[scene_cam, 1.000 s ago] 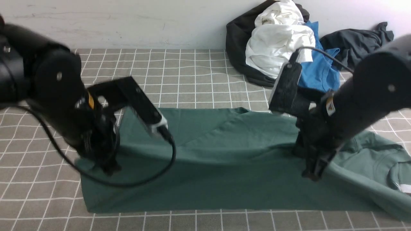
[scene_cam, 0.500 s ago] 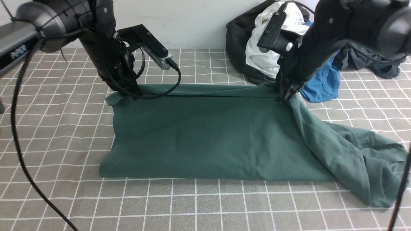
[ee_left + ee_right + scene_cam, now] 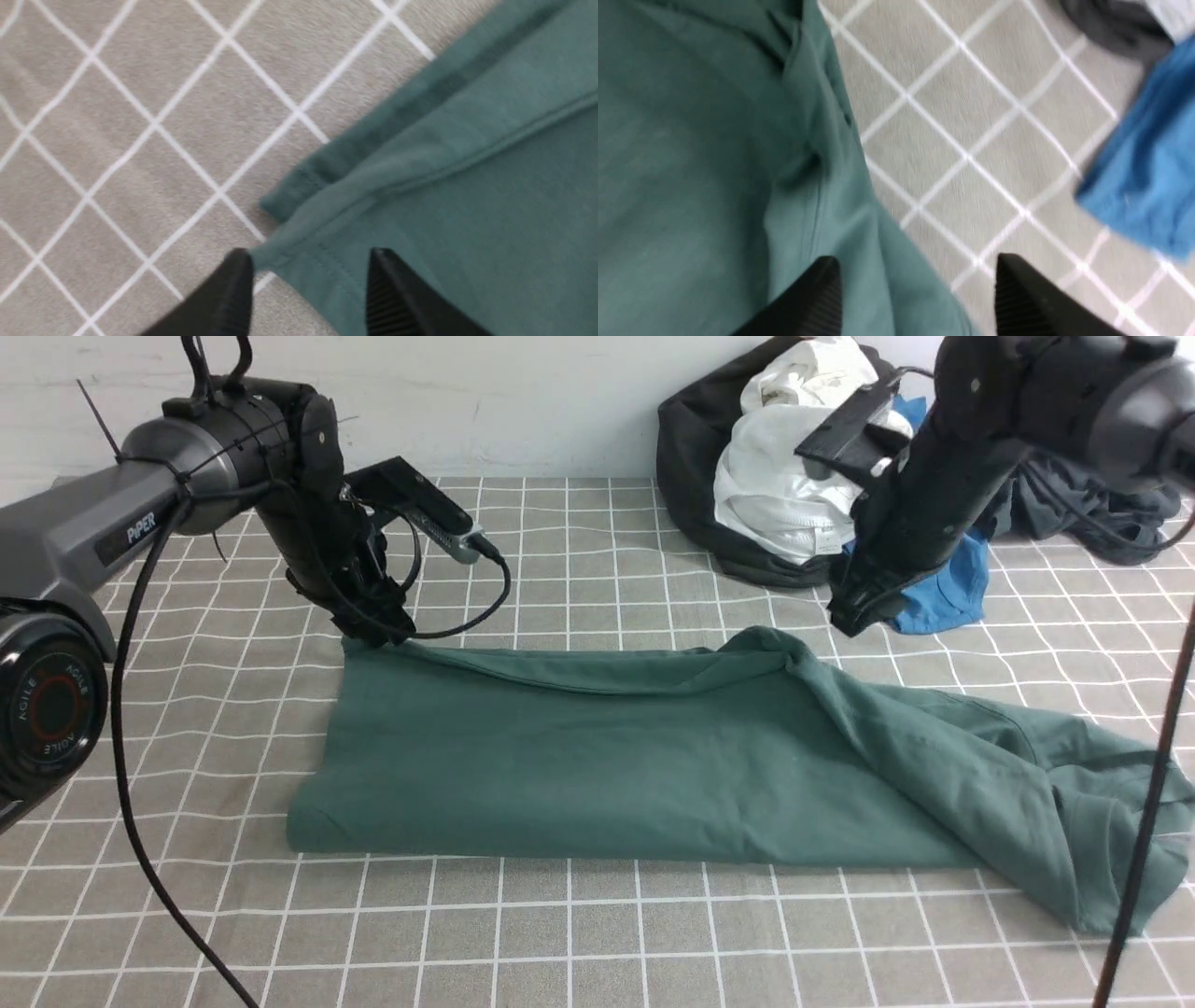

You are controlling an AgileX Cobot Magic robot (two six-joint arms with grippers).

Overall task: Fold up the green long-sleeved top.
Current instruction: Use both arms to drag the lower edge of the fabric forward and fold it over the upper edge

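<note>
The left tool [image 3: 378,627] and right tool [image 3: 851,613] are both spreading wide, released from the green long-sleeved top [image 3: 597,775], whose far edge is now slumping onto the tabletop [image 3: 597,933].

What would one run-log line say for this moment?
green top: folded over, right end rumpled | left gripper: open, over far left corner | right gripper: open, above far edge
</note>
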